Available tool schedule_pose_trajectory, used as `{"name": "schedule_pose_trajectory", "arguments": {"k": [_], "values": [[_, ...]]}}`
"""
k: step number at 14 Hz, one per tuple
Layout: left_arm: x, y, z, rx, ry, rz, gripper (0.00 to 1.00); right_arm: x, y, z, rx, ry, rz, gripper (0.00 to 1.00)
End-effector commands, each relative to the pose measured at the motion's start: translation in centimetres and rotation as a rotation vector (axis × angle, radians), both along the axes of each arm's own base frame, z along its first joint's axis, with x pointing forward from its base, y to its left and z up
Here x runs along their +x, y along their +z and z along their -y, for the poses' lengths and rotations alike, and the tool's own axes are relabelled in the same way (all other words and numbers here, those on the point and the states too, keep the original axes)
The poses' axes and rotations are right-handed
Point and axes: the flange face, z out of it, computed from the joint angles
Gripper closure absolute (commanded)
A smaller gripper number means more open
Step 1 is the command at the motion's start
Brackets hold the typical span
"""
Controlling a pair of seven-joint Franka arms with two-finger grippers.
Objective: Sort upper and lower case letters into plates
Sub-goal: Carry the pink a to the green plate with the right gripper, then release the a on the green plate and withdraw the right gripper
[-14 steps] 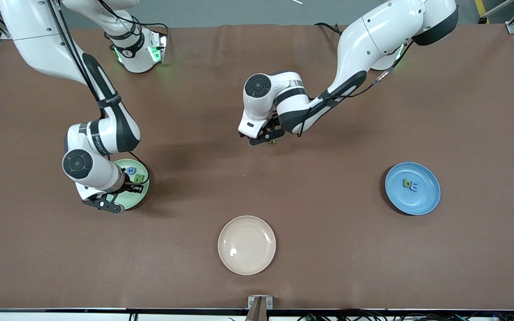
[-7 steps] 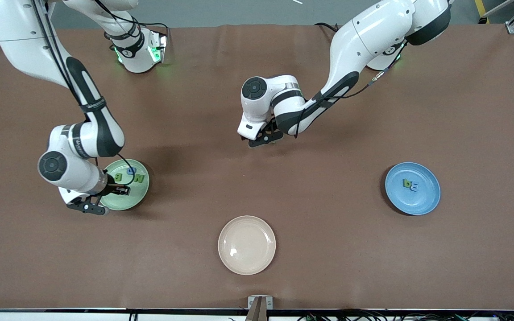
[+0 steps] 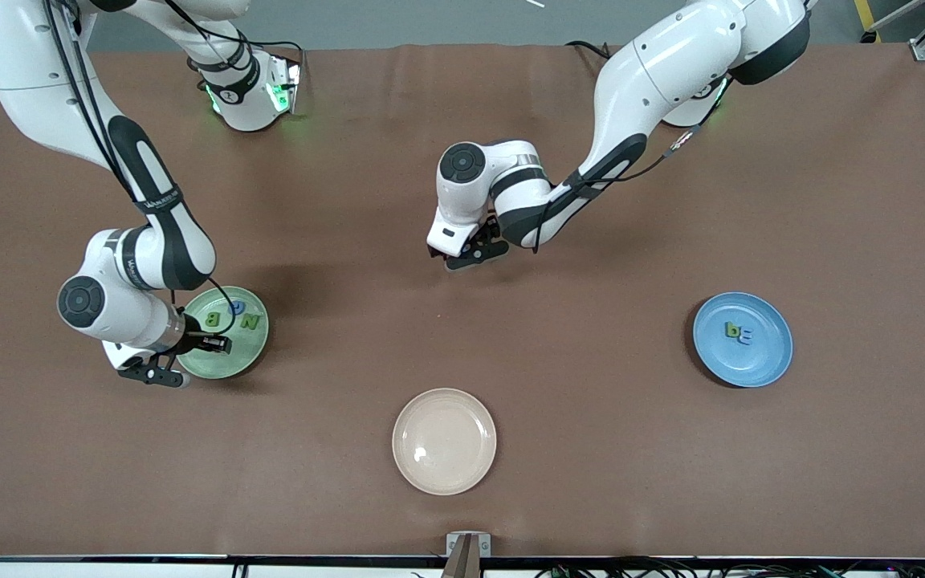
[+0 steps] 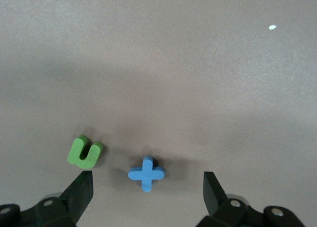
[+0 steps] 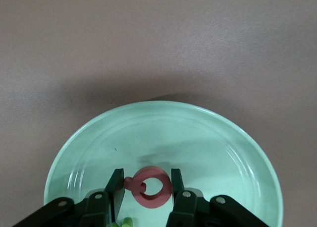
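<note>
In my right gripper (image 5: 144,187) I hold a pink letter (image 5: 148,186) over the mint plate (image 3: 247,353), where N, B and one more already lie. The blue plate (image 3: 768,353) has two letters. My left gripper (image 4: 147,187), fingers spread, hangs over the blue letter (image 4: 146,173); a green u (image 4: 85,152) also waits.

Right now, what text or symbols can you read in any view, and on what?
"B" and "N": green letters in the mint plate.
"b": green letter in the blue plate.
"u": green letter on the table.
"+": blue piece beside it.
Arm-link lettering: too small to read.
</note>
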Motion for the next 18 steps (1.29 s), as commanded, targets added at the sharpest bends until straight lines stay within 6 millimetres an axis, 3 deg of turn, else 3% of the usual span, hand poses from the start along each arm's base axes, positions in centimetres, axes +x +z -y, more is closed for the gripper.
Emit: {"name": "schedule_pose_trajectory", "arguments": {"k": [1, 4, 5, 6, 7, 10, 13, 16, 18], "values": [[0.6, -0.7, 0.3, -0.006, -0.002, 0.021, 0.06, -0.6, -0.1, -0.2, 0.009, 0.017, 0.011, 0.99], [0.5, -1.3, 1.0, -0.001, -0.012, 0.034, 0.07, -0.7, -0.3, 0.1, 0.004, 0.020, 0.005, 0.97], [0.3, -1.6, 1.1, 0.007, -0.014, 0.038, 0.10, -0.7, -0.3, 0.1, 0.004, 0.020, 0.005, 0.90], [0.2, -1.6, 1.2, 0.008, -0.015, 0.039, 0.11, -0.7, -0.3, 0.1, 0.004, 0.020, 0.005, 0.62], [0.3, -1.6, 1.1, 0.008, -0.014, 0.039, 0.14, -0.7, -0.3, 0.1, 0.004, 0.019, 0.005, 0.01], [0.3, -1.5, 1.1, 0.008, -0.016, 0.041, 0.21, -0.2, 0.7, -0.1, 0.001, 0.027, 0.016, 0.00], [0.5, -1.4, 1.0, 0.008, -0.016, 0.044, 0.30, 0.9, 3.4, 0.1, -0.001, 0.077, -0.029, 0.00], [0.6, -1.3, 0.9, 0.007, -0.017, 0.046, 0.48, 1.8, 9.5, 1.8, -0.039, 0.138, -0.067, 0.00], [0.7, -1.3, 1.0, 0.007, -0.018, 0.048, 0.62, 1.2, 14.0, 2.9, -0.062, 0.142, -0.103, 0.00]]}}
